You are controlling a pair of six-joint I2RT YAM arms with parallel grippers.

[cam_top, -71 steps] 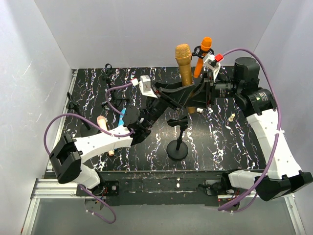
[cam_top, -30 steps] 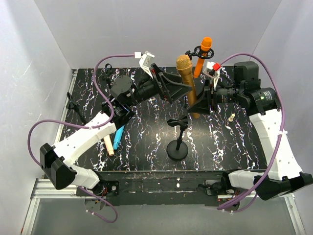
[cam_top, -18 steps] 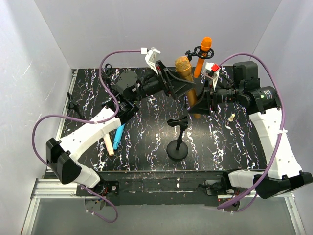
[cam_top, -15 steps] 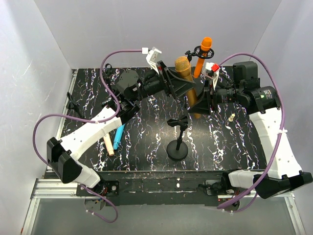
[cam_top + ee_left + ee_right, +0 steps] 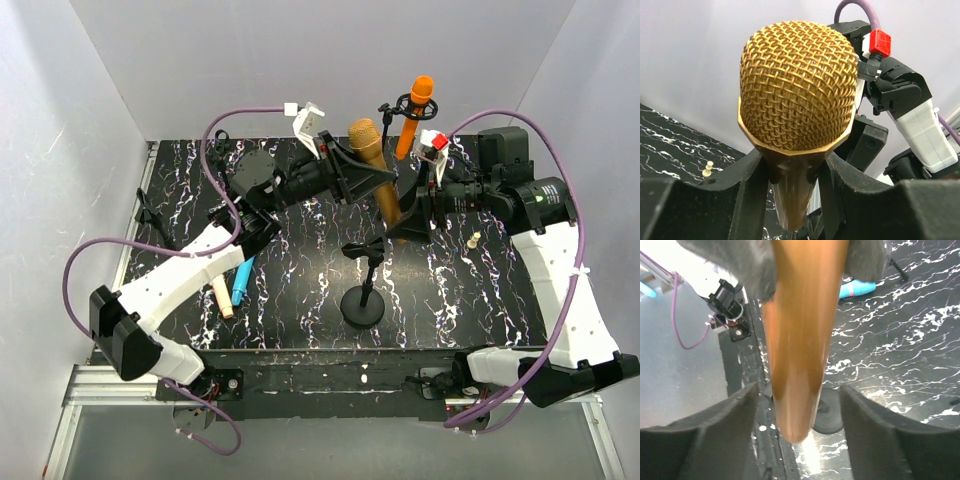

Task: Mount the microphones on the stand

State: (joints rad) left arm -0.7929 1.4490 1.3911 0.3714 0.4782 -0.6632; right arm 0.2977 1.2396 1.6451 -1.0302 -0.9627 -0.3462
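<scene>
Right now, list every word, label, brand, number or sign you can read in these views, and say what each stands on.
No readable text in any view.
Gold-bronze microphone: plain mesh head, smooth body, no brand shows.
Orange microphone: no marking seen; too small to be sure.
Light blue microphone: too small and blurred to tell.
Red block on the right arm: no mark shows.

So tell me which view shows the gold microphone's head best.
Left wrist: the gold microphone fills the frame, its mesh head sharp. Top external shows it small; right wrist shows only its smooth lower handle.
</scene>
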